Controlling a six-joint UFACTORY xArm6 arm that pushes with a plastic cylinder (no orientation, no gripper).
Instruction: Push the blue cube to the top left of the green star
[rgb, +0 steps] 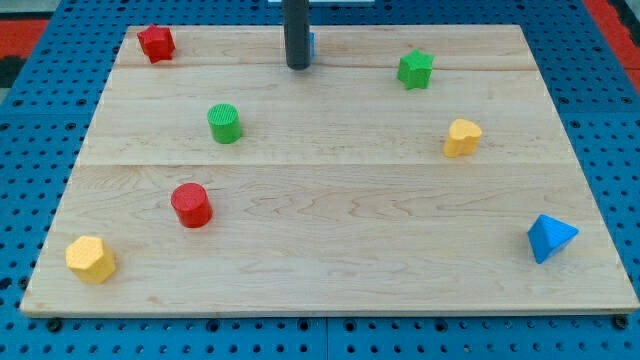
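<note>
The green star (415, 69) lies near the view's top, right of centre. My dark rod comes down from the top edge and my tip (298, 66) rests on the board left of the star. The blue cube (311, 43) is almost wholly hidden behind the rod; only a thin blue sliver shows at the rod's right edge, just above the tip. The cube sits to the upper left of the star, near the board's top edge.
A red star (156, 43) lies at the top left, a green cylinder (225, 123) left of centre, a red cylinder (190, 205) lower left, a yellow hexagon (90, 259) at the bottom left, a yellow heart (462, 137) at the right, and a blue triangular block (550, 238) at the lower right.
</note>
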